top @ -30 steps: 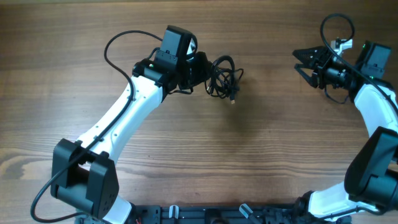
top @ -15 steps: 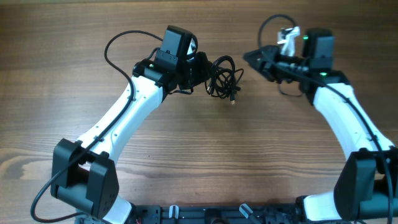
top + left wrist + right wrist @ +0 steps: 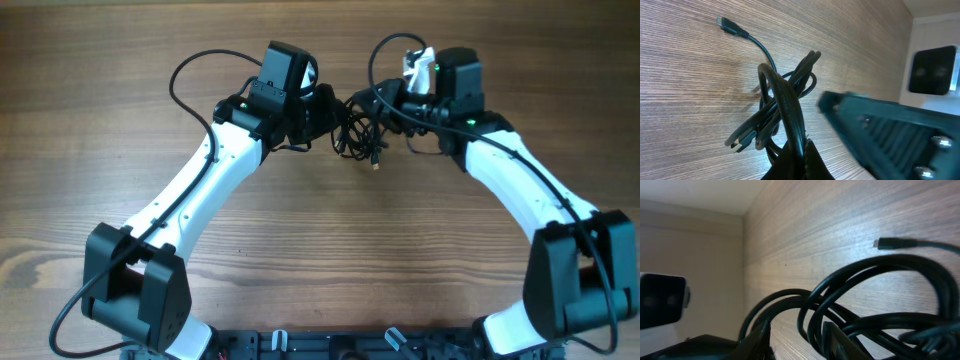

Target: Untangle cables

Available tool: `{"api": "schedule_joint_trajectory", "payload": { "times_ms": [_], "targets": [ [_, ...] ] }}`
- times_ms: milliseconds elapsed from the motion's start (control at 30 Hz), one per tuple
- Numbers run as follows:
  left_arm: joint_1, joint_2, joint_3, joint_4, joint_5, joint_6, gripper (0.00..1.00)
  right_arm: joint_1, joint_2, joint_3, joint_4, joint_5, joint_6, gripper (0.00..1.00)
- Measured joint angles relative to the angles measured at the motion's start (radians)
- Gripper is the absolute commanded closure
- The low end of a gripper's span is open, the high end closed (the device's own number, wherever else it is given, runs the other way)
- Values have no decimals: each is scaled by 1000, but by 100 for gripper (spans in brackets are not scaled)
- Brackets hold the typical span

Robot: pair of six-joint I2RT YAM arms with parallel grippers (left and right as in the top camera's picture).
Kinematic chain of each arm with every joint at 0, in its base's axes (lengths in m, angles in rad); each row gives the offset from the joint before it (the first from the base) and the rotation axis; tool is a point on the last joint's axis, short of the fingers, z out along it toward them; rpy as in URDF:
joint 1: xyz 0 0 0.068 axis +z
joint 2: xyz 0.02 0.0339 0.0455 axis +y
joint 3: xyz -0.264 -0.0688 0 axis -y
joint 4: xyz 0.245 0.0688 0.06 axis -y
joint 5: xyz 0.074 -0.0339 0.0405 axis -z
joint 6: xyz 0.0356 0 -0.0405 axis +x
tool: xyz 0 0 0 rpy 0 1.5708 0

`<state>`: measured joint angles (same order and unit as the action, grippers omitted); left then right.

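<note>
The cables (image 3: 360, 125) hang as one tangled black bundle above the table at the top centre, a plug end sticking out at its lower right. My left gripper (image 3: 328, 112) is shut on the bundle's left side; in the left wrist view the fingers (image 3: 799, 161) pinch a thick loop of the cables (image 3: 782, 107), with plug tips hanging left. My right gripper (image 3: 372, 103) is open and sits at the bundle's right side. In the right wrist view its fingers (image 3: 796, 339) are spread, with loops of the cables (image 3: 860, 302) passing between and around them.
Bare wooden table (image 3: 330, 250) lies in front of the bundle. The thicker black wire of the left arm (image 3: 190, 75) loops at the upper left. The arm bases stand at the table's near edge.
My right arm has swung left from the far right of the table to the bundle's right side. The left arm and the bundle have stayed in place.
</note>
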<state>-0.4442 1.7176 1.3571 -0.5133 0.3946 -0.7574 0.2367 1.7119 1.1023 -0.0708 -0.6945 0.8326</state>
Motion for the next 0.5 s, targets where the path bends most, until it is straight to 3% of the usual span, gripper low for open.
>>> {"api": "schedule_joint_trajectory", "payload": {
  "times_ms": [233,500],
  "targets": [
    [0,0,0,-2,0,0,96,33,73,0,45,0,23,70],
    [0,0,0,-3,-1,0,96,57,111,0,82,-1,37,95]
  ]
}}
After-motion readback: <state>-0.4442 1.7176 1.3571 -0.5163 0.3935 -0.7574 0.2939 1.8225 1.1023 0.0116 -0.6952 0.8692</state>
